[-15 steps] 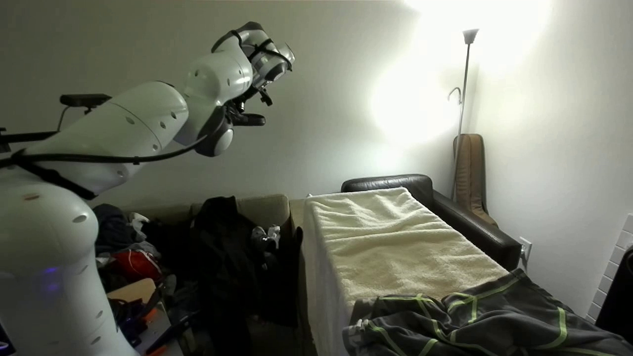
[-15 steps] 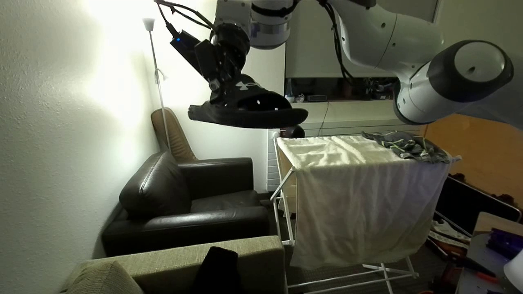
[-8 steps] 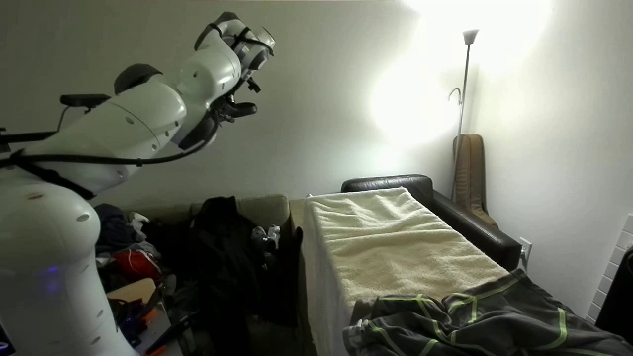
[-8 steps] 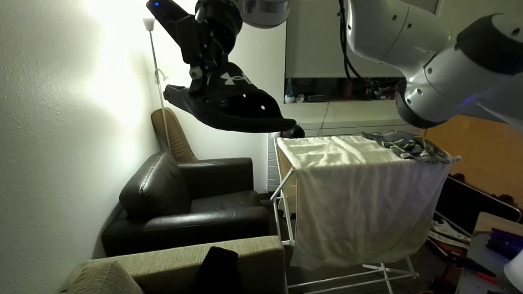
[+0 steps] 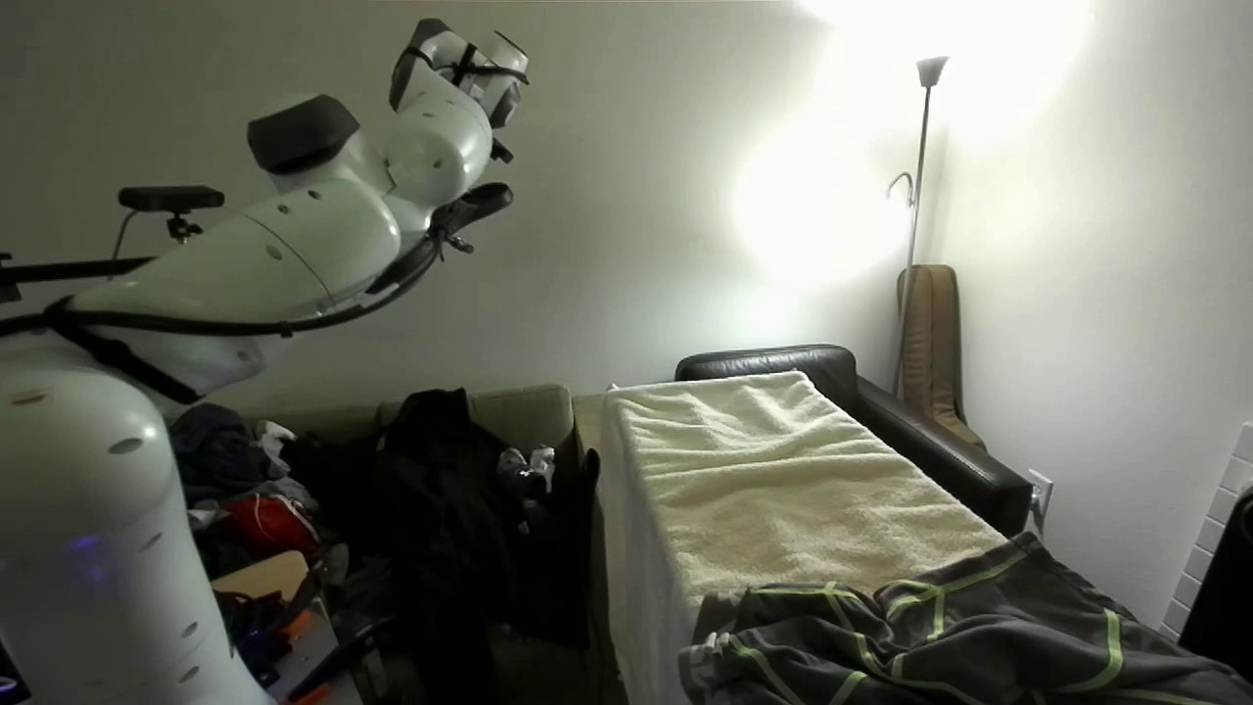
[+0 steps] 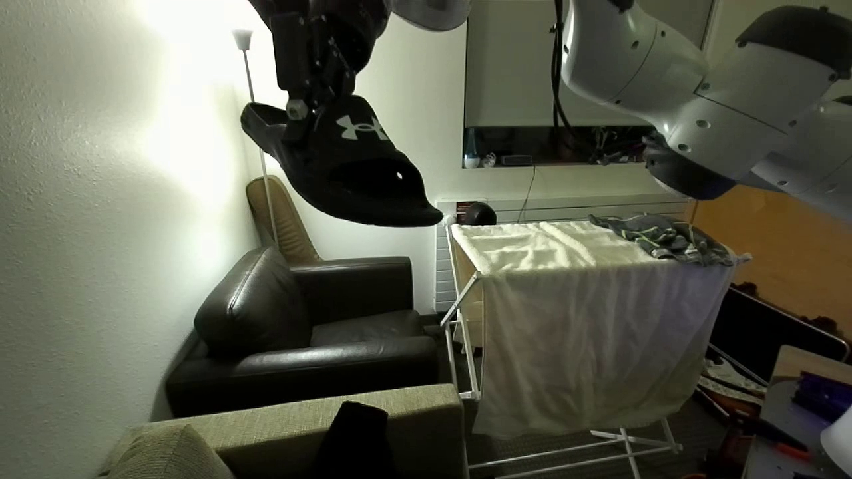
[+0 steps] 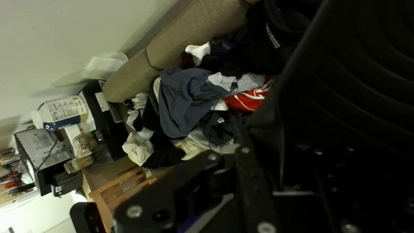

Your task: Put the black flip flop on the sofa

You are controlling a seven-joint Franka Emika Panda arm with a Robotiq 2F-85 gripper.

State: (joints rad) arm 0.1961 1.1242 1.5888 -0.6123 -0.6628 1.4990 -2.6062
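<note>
White-logoed black flip flop [image 6: 356,156] midair, aslant

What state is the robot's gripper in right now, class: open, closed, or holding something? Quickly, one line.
Gripper: closed, holding the black Under Armour slide sandal up in the air.

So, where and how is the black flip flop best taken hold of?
Probably by the rear edge of its strap, from above the heel end: the strap arches up off the sole, leaving an edge to pinch. The gripper holds the flip flop near there.
</note>
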